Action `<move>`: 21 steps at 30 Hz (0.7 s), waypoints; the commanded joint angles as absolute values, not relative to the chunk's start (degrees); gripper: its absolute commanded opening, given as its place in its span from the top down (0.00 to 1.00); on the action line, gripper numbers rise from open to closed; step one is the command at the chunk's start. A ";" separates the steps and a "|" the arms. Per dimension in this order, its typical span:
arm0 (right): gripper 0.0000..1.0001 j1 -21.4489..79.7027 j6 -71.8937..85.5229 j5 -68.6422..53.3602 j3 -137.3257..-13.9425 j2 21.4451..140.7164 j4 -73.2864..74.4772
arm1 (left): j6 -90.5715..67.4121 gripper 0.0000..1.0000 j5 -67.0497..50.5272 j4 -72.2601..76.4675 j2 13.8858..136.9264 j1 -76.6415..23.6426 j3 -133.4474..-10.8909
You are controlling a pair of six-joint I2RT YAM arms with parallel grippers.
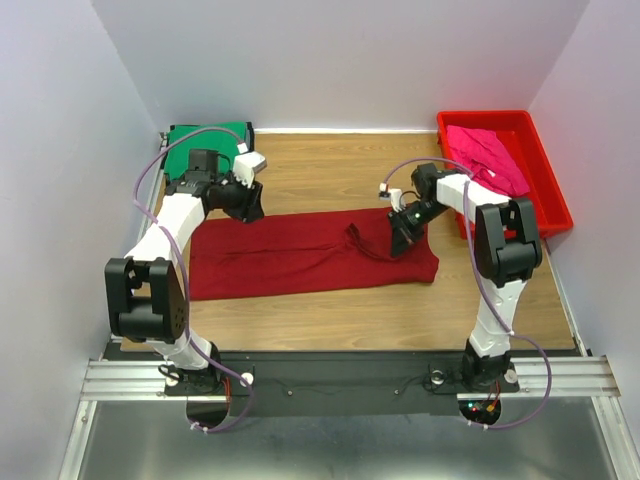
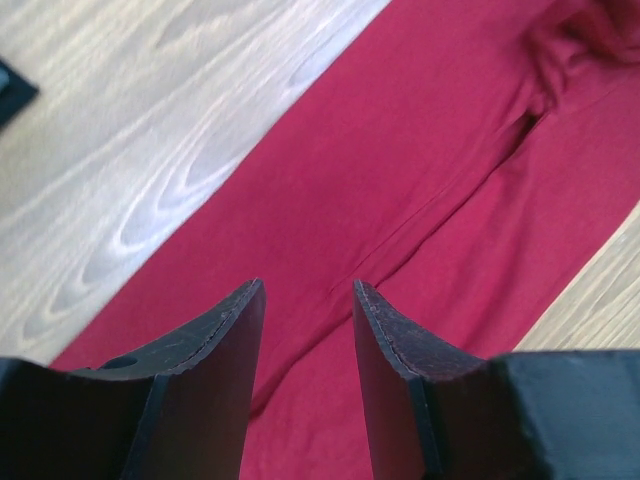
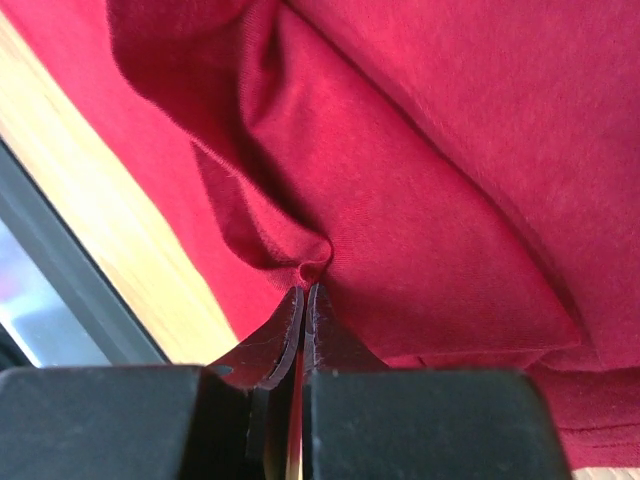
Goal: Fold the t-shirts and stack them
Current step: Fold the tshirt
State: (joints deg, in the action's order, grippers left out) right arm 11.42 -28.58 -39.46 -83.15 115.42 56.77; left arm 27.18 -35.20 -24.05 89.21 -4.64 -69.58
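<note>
Maroon t-shirt [image 1: 310, 255] lies on the wooden table [image 1: 330, 170] as a long band running left to right, folded lengthwise, between the 2 arms. The band is mostly flat, with a bunched ridge of cloth just right of centre. Left gripper [image 1: 250, 205] sits over the band's far left corner. In the left wrist view its 2 fingers stand apart with nothing between them [image 2: 308, 290], the maroon cloth [image 2: 400, 150] is below them and bare wood [image 2: 150, 130] lies to the left. I cannot tell whether the fingertips touch the cloth. A lengthwise crease in the shirt runs diagonally under the right-hand finger [image 2: 385, 340]. Right gripper [image 1: 403, 232] is at the right part of the band, towards its near edge. In the right wrist view the fingers are pressed together [image 3: 305, 295] on a small pinch of the maroon cloth [image 3: 420, 180]. The fabric rises from that pinch in a draped fold above the layer underneath, and a strip of table edge [image 3: 110, 230] shows at left. Green t-shirt [image 1: 205, 135] rests at the far left corner of the table, looking like a flat folded rectangle, well apart from the maroon one. Pink t-shirt [image 1: 485, 150] lies crumpled inside the red tray [image 1: 545, 190] at the far right, beside the right arm.
</note>
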 commanded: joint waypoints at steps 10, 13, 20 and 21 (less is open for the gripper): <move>0.49 11.86 -29.10 -38.57 -89.28 109.95 58.71 | 29.01 0.49 -35.06 -24.08 86.57 -2.11 -66.18; 0.50 11.87 -24.88 -42.79 -94.28 111.27 58.54 | 28.65 0.50 -35.94 -24.00 87.10 -2.11 -66.80; 0.57 12.22 -10.13 -46.76 -102.48 120.32 51.69 | 26.90 0.50 -37.70 -23.12 88.86 -2.11 -68.46; 0.59 12.56 -9.24 -45.28 -102.83 121.37 50.72 | 26.72 0.50 -37.79 -23.12 88.86 -2.11 -68.55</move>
State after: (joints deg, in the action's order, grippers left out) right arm 11.53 -18.02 -43.90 -100.09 116.62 56.18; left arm 27.86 -35.33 -24.03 89.17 -2.22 -66.24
